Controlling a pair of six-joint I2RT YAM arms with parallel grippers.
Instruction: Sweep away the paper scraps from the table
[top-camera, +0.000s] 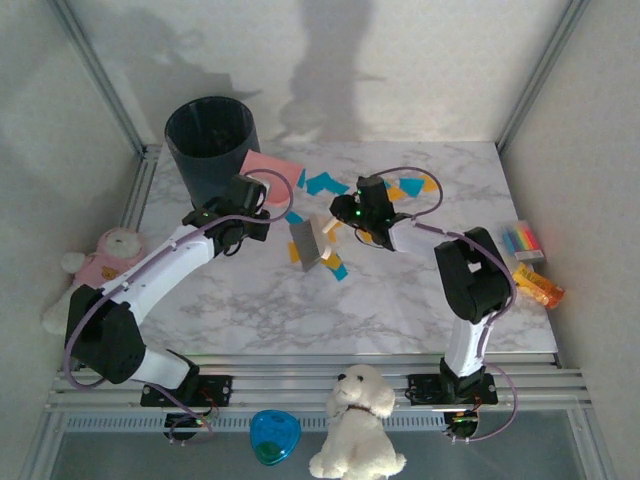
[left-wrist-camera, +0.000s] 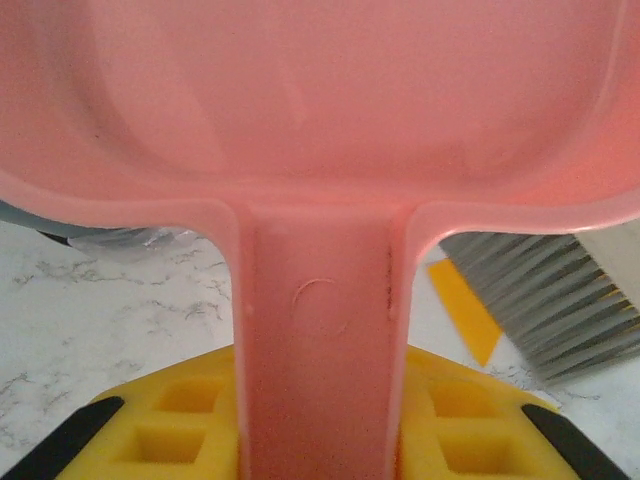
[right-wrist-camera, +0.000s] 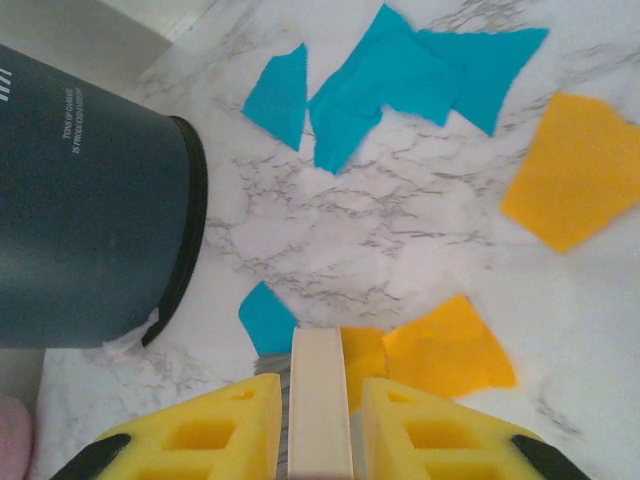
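Tabletop (top-camera: 400, 300) of white marble pattern with grey veins is far from swept, as I judge it. A tall dark round bin (top-camera: 210, 145) stands at its far left corner. Just beside the bin is the pink plastic dustpan (left-wrist-camera: 320, 130). The left gripper (left-wrist-camera: 320, 425) is clamped on its handle, a yellow finger on either side. The pan's inside looks bare in the left wrist view, so nothing seems collected yet. Next in size is the small grey-bristled, wooden-handled brush (top-camera: 305, 243), its head near the table's middle; the right gripper (right-wrist-camera: 320, 430) is closed round that handle. Smallest are the paper scraps (right-wrist-camera: 400, 80), in 2 colours, teal-blue and orange-yellow. They lie loose on the marble between the dustpan and the right arm, several overlapping, a few right beside the bristles, and 1 teal piece near the bin's foot. Gathering them into the pan and tipping them into the bin looks to be all left to do.
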